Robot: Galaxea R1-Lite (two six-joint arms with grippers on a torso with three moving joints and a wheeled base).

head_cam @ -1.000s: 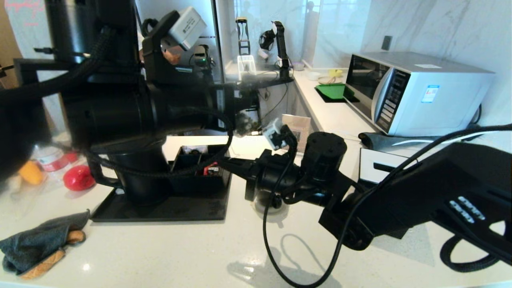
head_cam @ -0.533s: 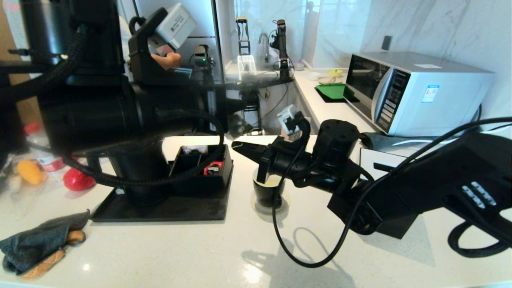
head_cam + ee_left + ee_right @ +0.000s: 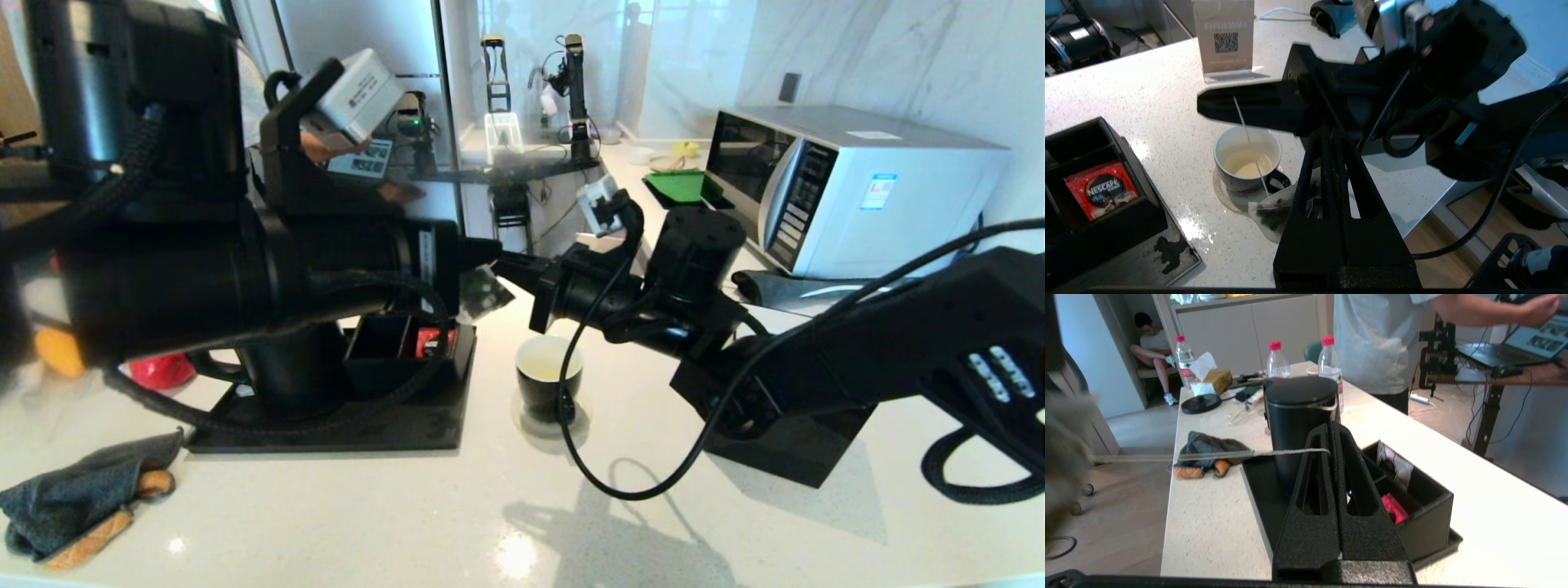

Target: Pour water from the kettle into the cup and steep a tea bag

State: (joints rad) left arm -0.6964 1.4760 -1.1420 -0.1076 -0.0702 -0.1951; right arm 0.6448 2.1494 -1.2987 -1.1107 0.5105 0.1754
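The black cup stands on a coaster mid-counter and holds pale yellowish water. My left gripper is shut on the tea bag, which hangs in the air beside the cup, outside it. In the head view the tea bag shows just under the left gripper. Its white string runs up to my right gripper, which is shut on the string above the cup. The right gripper points at the left one. The black kettle stands on the black tray.
An organizer box on the tray holds a red packet. A grey cloth lies front left, a microwave stands back right, and a QR sign stands behind the cup. A person and bottles are at the counter's far side.
The right gripper has risen with the string. The right gripper moved up off the cup, so the cup and its water now show.
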